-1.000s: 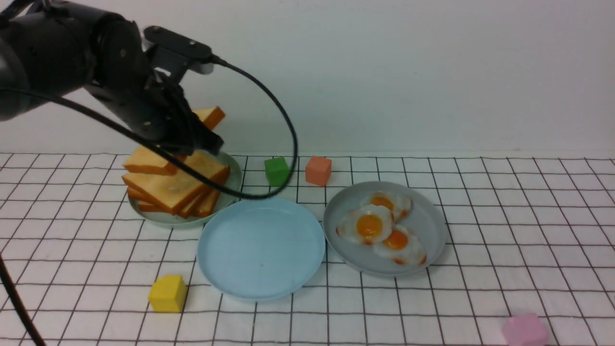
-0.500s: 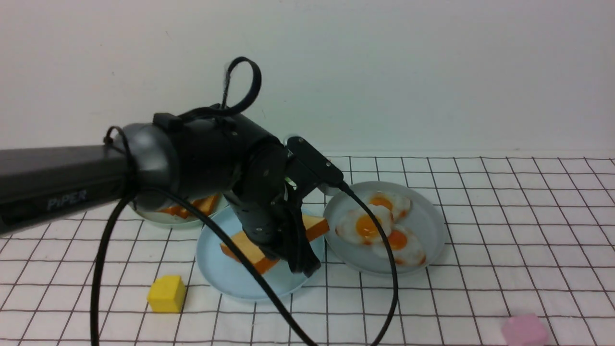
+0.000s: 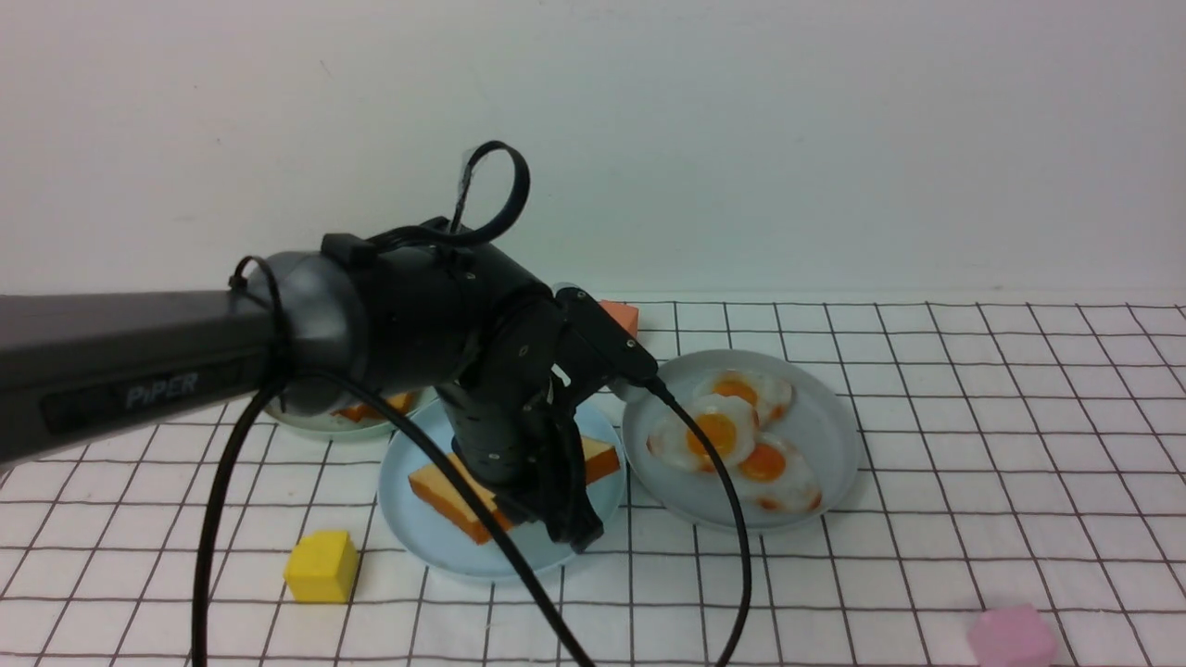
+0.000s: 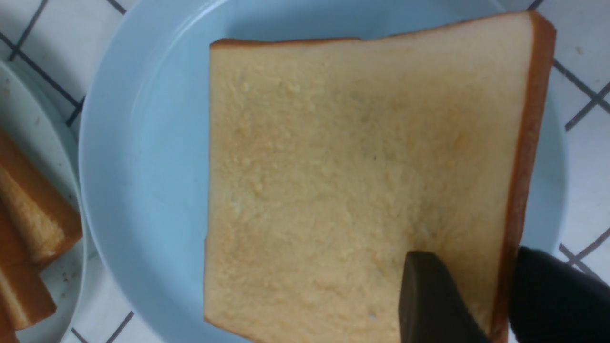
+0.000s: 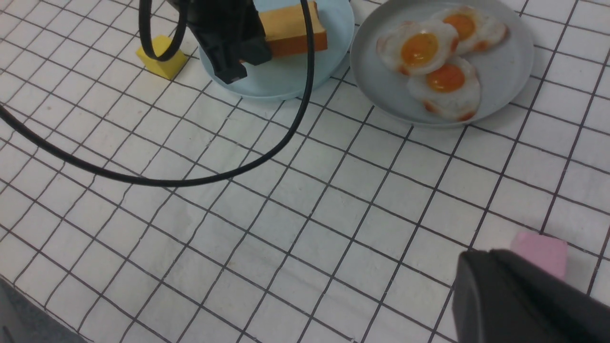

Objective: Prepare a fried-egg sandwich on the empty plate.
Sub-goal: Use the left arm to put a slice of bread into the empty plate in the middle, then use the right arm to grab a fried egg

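One square golden toast slice with an orange crust lies on the sky-blue empty plate, a little tilted. In the left wrist view the toast covers most of the plate. My left gripper reaches down over the plate's near right side. Its jaws stand open and straddle the toast's crust edge, one finger over the top face and the other outside the crust. Three fried eggs lie on the grey plate to the right. My right gripper is shut and empty, high over the cloth.
More toast slices sit on the pale green plate, mostly hidden behind my left arm. A yellow cube, a pink cube and an orange cube stand on the checked cloth. The left arm's cable hangs before the grey plate.
My left arm carried a toast slice from the toast pile to the sky-blue plate and lowered it. The toast now lies lower on the plate and the jaws have spread.
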`<state>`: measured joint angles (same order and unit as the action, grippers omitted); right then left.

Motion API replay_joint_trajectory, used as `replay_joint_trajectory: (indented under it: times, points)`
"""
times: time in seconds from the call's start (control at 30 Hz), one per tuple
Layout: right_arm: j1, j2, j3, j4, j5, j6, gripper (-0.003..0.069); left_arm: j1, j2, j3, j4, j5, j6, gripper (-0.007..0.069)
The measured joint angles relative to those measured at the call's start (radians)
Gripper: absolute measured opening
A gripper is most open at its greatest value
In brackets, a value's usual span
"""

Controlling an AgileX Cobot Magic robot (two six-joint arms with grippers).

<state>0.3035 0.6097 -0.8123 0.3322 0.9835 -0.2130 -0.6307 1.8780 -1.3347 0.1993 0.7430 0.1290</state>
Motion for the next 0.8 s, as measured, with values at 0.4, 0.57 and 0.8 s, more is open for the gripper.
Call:
replay_joint_trajectory:
  times: [0.4,0.57,0.8]
  points:
    - [0.0,0.014,-0.004,0.0,-0.014,0.006,0.0038,0.0,-0.044,0.0,-0.006,0.064,-0.031,0.0379]
    - [0.0,0.166,-0.045,0.007,-0.096,0.021,0.0045,0.0,-0.299,0.0,-0.096,0.067,-0.146,0.0106]
    - [0.0,0.455,-0.118,0.009,-0.179,0.023,0.0063,0.0,-0.667,0.134,-0.217,0.024,-0.171,-0.0013]
